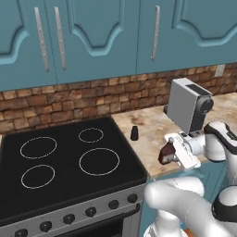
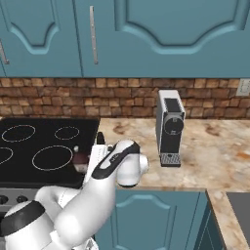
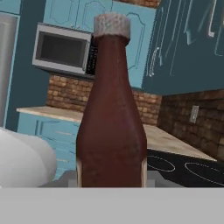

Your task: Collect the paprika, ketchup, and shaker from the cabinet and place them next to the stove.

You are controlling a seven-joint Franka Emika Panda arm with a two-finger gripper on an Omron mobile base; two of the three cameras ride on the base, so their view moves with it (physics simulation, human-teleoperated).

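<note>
Presently the hand [image 1: 172, 152] is clamped around the ketchup [image 1: 166, 153], carrying it low over the tabletop [image 1: 152, 125] just right of the stove [image 1: 69, 157], where a hasty lowering could, I judge, topple the bottle or clip the nearby shaker [image 1: 134, 133].

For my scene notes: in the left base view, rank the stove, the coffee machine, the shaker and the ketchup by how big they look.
1. stove
2. coffee machine
3. ketchup, partly hidden by the gripper
4. shaker

Ketchup and shaker look close; the ketchup is nearer the camera, so unsure.
</note>
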